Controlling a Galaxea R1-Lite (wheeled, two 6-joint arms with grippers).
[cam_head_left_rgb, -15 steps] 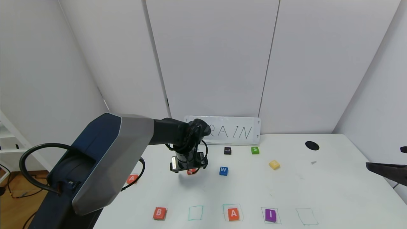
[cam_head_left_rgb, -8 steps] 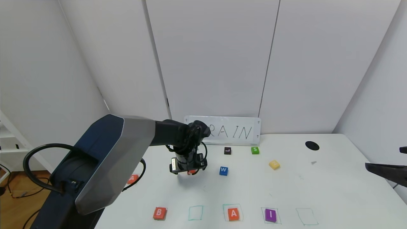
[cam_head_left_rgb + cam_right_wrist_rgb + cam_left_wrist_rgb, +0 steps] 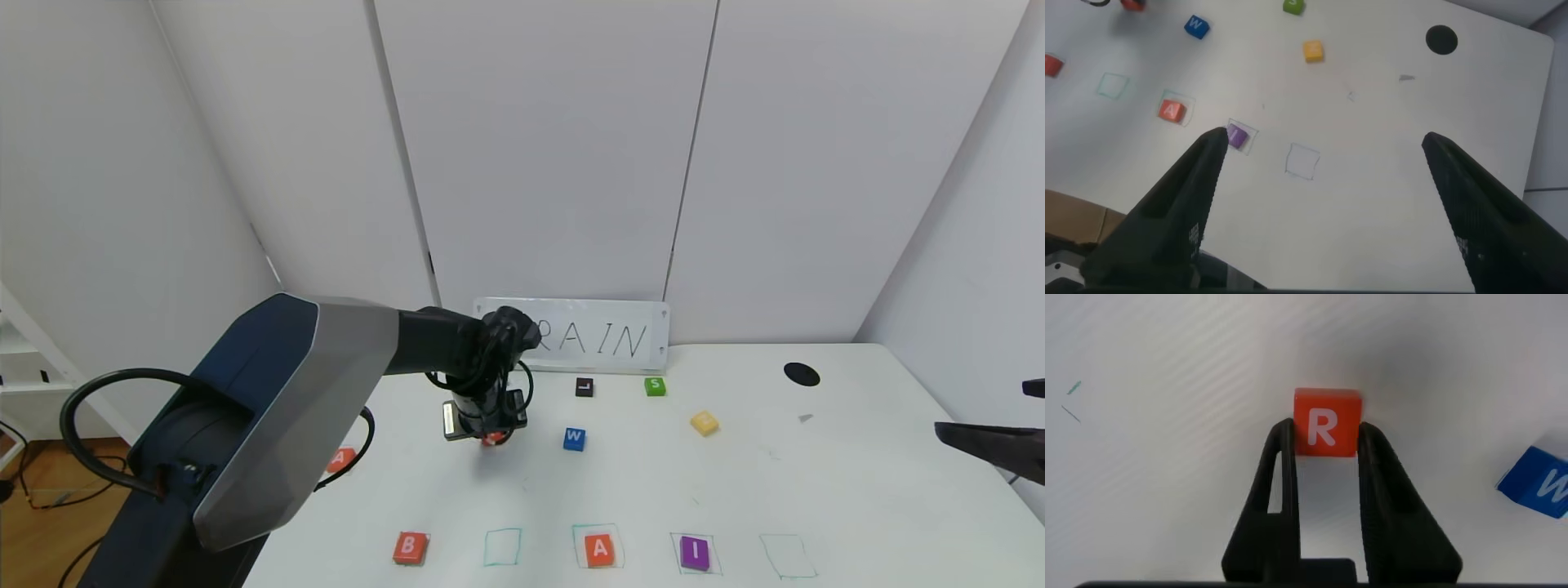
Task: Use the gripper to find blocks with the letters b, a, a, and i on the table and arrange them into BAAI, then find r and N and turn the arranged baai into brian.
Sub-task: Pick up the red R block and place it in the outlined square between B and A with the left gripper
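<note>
White walls are backing the table [image 3: 857, 490], where the left gripper [image 3: 1324, 449] is standing mid-table, its jaws closing on r [image 3: 1326, 423], left of the blue W block [image 3: 574, 438]. The R pickup seems in hand; next comes a lift toward the empty square [image 3: 502, 546] between B [image 3: 410, 547] and A [image 3: 600, 549]. At the right edge, the right gripper [image 3: 1323, 155] is hanging wide open, holding nothing.
</note>
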